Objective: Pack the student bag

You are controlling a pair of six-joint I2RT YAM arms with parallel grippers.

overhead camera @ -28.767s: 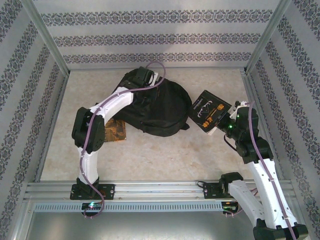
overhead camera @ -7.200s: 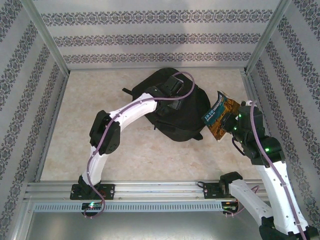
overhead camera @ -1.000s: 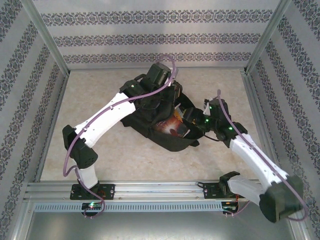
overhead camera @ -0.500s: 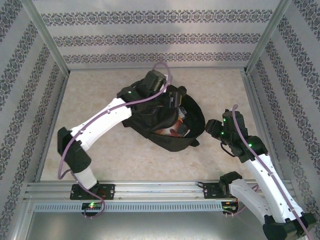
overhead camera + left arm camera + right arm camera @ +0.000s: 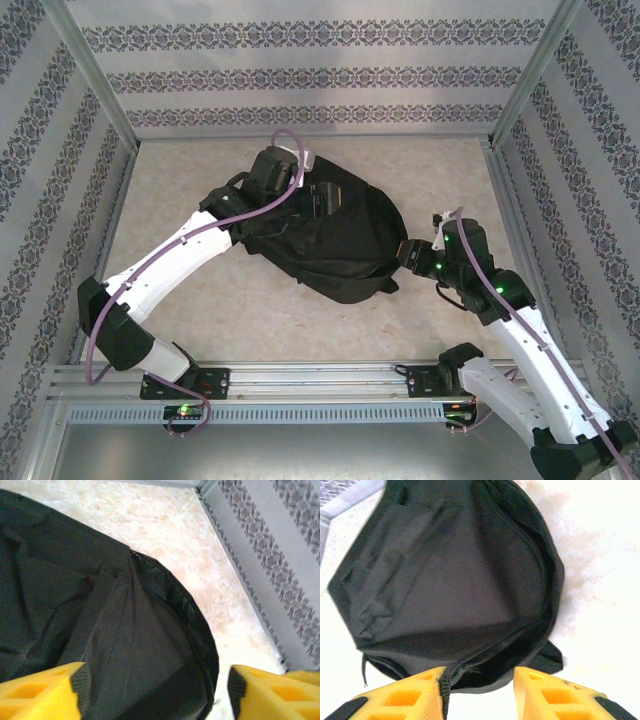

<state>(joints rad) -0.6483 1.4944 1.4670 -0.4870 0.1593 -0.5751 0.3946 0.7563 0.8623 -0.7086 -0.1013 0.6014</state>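
Since a second ago the left gripper [image 5: 322, 197] has let go of the student bag [image 5: 340, 240]. Back then the bag's mouth was held up and something orange showed inside. Now the flap has flopped down and I see just black cloth.

Nearest to me, on the right, the right gripper [image 5: 408, 256] sits just beside the near right edge of the bag. Its yellow fingers [image 5: 400, 697] are about half apart with nothing between them. The zip line runs down close by one of them.

The bag lies flat in the middle of the table [image 5: 250, 330], a bit to the far side. It is soft and saggy, with a round top, lots of folds and a ridged zip along the rim. That zip looks open to me, so I think the filling is done and the closing is left.

Over the far left end of the bag hangs the left gripper. Its blocky yellow fingers, full of little holes, are wide apart and empty.

The table is pale and speckled. Far off stand stripy patterned walls [image 5: 300, 80].
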